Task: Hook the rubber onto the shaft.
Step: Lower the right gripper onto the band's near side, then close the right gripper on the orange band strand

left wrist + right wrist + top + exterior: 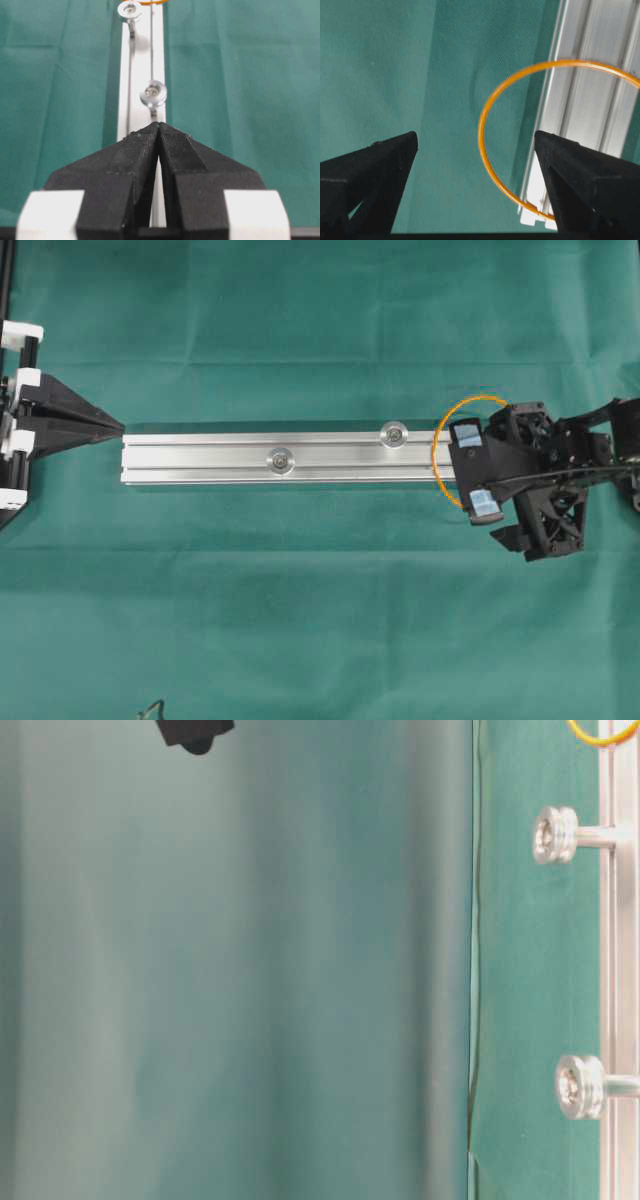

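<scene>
The rubber band (447,422) lies flat across one end of the rail (200,458), partly on the metal and partly on the bench (320,620), well clear of the nearer shaft (393,434). The right end effector (475,150) hovers over that end of the rail, spread wide and holding nothing, the band between its fingers. The left end effector (159,131) sits closed and empty just off the rail's opposite end. The thin cord could slip as the fingers close, or they could strike the rail's edge.
</scene>
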`<state>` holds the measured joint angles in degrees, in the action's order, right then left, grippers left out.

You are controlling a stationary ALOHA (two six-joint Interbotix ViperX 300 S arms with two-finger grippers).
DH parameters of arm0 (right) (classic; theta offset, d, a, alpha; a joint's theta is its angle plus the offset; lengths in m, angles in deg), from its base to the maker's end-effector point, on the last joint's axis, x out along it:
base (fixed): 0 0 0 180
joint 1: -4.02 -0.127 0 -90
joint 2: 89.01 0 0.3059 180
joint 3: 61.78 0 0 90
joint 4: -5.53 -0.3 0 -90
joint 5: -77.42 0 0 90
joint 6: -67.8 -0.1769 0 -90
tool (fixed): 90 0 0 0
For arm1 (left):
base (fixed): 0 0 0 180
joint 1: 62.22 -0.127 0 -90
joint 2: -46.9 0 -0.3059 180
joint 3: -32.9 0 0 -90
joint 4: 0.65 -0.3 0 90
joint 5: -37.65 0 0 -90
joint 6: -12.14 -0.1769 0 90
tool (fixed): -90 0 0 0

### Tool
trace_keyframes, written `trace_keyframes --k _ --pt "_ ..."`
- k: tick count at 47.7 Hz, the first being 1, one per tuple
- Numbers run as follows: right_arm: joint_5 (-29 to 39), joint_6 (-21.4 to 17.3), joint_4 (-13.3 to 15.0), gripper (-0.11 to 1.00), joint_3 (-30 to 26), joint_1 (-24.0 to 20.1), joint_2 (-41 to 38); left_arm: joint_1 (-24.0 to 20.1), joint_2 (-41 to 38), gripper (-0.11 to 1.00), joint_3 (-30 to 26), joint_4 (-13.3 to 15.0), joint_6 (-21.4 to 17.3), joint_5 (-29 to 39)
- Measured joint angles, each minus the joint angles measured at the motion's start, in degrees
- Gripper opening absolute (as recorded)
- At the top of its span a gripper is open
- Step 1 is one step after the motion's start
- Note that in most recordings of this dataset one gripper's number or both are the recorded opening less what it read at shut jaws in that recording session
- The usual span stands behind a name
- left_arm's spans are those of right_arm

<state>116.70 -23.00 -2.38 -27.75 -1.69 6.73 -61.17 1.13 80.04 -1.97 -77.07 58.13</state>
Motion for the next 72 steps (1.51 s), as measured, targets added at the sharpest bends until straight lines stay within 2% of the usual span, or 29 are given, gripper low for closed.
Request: trace_keyframes --k 11,26,56,66,72 --pt "-2.9 0.0 -0.1 0.98 1.1 -1.0 -2.0 0.0 0.0 0.0 0.0 0.0 0.0 -0.1" --pt "-5.9 0.0 -2.1 0.98 3.1 -2.1 -4.5 0.0 0.0 0.0 0.0 0.1 0.0 0.0" --pt "-9.4 0.0 -2.8 0.96 4.0 -2.3 -7.1 0.0 0.0 0.0 0.0 0.1 0.8 0.0" --pt "-9.3 -0.1 -2.8 0.9 4.0 -2.3 -7.1 0.0 0.0 0.0 0.0 0.1 0.9 0.0" --pt "-9.1 -0.1 -2.8 0.74 3.9 -2.3 -7.1 0.0 0.0 0.0 0.1 0.1 0.9 0.1"
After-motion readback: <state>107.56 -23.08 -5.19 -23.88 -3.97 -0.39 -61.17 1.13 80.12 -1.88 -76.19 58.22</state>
